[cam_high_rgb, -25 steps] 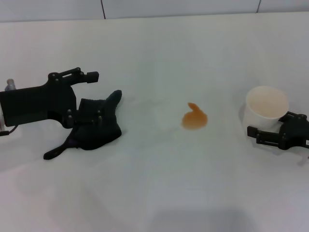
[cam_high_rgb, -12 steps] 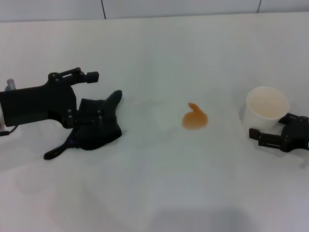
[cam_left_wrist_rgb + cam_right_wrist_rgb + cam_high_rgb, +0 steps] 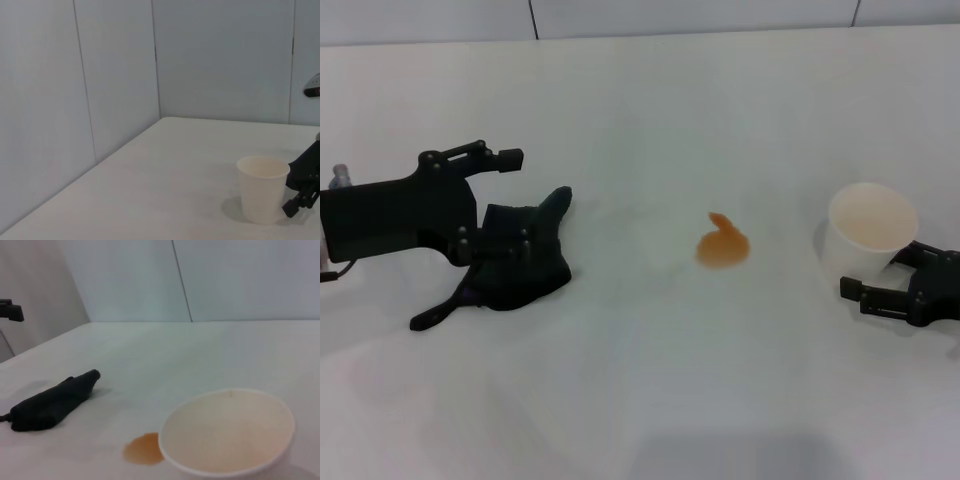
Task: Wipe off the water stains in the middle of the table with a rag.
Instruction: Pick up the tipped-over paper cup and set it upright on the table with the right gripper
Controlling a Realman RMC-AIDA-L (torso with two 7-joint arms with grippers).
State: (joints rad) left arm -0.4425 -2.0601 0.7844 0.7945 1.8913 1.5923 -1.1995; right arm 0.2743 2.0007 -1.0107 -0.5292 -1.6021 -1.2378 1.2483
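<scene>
We judge wiping not begun: the water stains (image 3: pixel 723 246) lie intact mid-worktop (image 3: pixel 640 380). Left tool (image 3: pixel 490 200) sits spread open above the rag (image 3: pixel 520 265); right tool (image 3: pixel 895 280), open, holds nothing beside the cup (image 3: pixel 871 232).

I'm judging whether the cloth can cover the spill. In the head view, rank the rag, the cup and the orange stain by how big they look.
Largest to smallest in the head view:
1. the rag
2. the cup, somewhat smaller than the rag
3. the water stains, clearly smallest
</scene>
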